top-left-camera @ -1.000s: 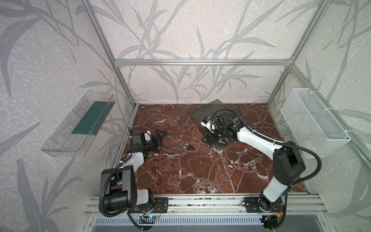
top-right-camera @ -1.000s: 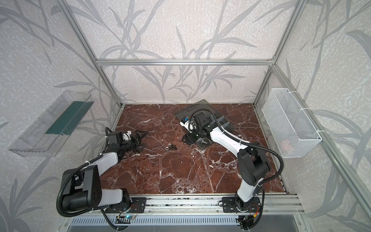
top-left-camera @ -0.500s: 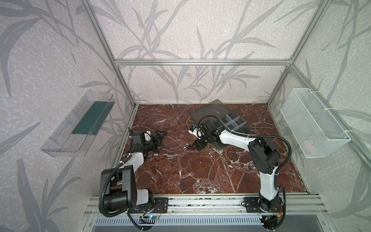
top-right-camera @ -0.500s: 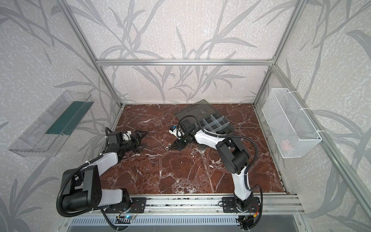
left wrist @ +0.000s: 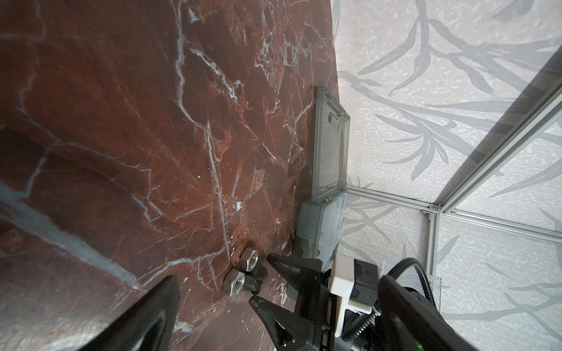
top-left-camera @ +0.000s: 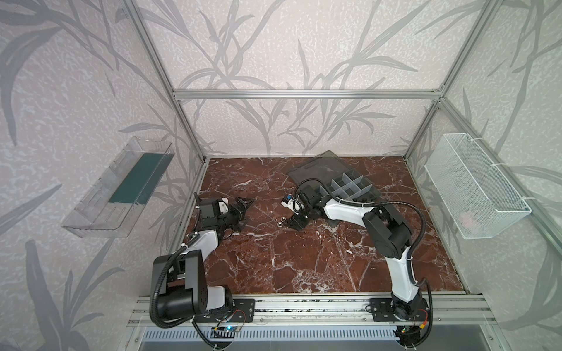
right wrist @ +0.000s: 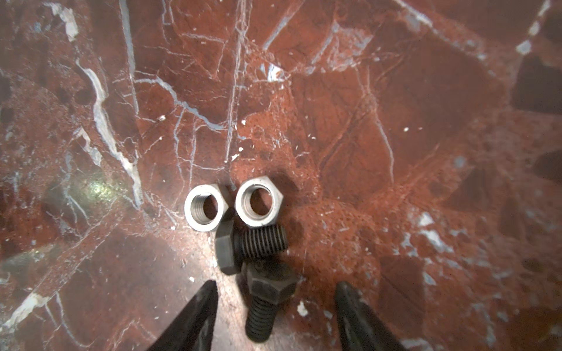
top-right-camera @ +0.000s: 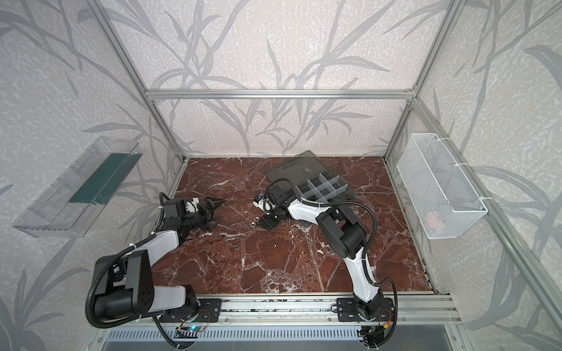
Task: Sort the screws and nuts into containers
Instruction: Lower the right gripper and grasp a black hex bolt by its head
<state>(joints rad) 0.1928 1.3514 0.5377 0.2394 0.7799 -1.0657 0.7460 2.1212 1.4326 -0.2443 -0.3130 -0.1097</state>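
Two silver nuts lie side by side on the marble floor. Two black screws lie next to them, one lying crosswise and touching the nuts. The other screw lies between the fingers of my right gripper, which is open with a gap on each side of it. In both top views the right gripper is low over this pile, near the nuts. The containers stand behind it with the lid laid flat. My left gripper rests open and empty at the left.
A white wire-mesh basket hangs on the right wall and a clear tray on the left wall. Aluminium frame posts stand at the corners, and a rail runs along the front edge.
My right gripper has swung left from above the containers down to the pile of screws and nuts, and its jaws have narrowed. The left arm has not moved.
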